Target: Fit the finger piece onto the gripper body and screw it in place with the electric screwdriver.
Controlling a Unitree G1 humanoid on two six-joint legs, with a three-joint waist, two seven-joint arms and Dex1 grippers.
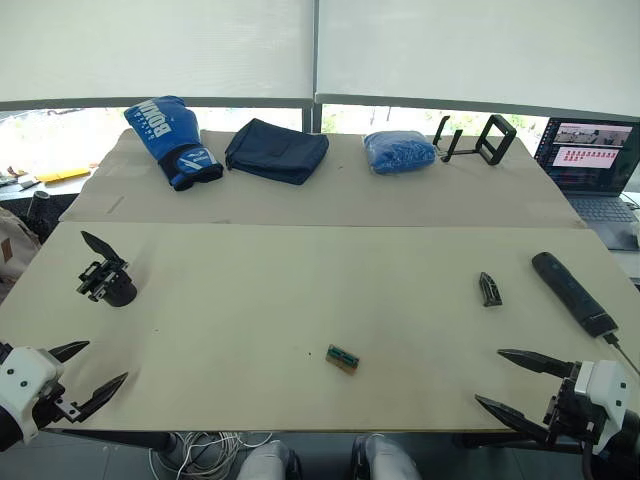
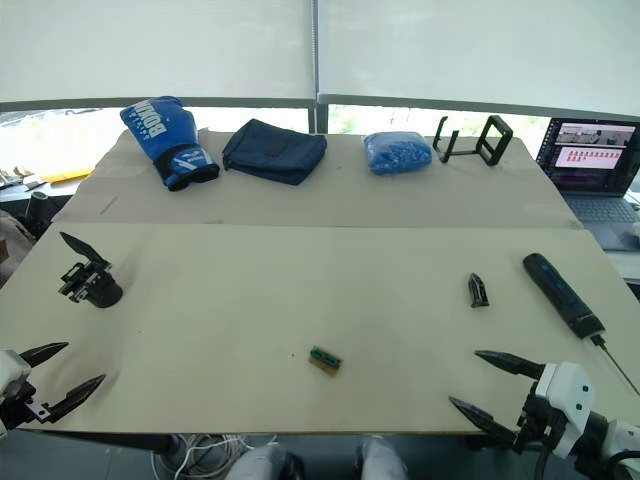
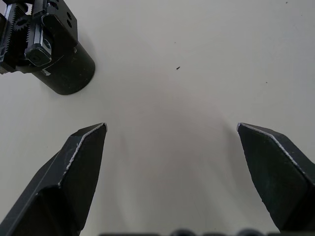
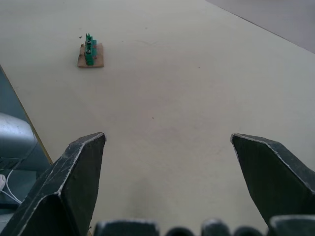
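Note:
The gripper body (image 1: 107,276) stands at the table's left side on its round base, its one pointed finger aimed up and left; its base and linkage also show in the left wrist view (image 3: 54,51). The finger piece (image 1: 488,288) lies flat at the right. Right of it lies the electric screwdriver (image 1: 573,292), its cable end toward the front edge. My left gripper (image 1: 98,373) hangs open at the front left corner, nearer me than the gripper body. My right gripper (image 1: 500,378) is open at the front right, near the screwdriver's cable end. Both hold nothing.
A small green-brown block (image 1: 342,358) lies front of centre. On the far table sit a blue boxing glove (image 1: 172,140), a dark folded cloth (image 1: 277,150), a blue bag (image 1: 399,151) and a black stand (image 1: 478,139). A laptop (image 1: 592,165) sits at the far right.

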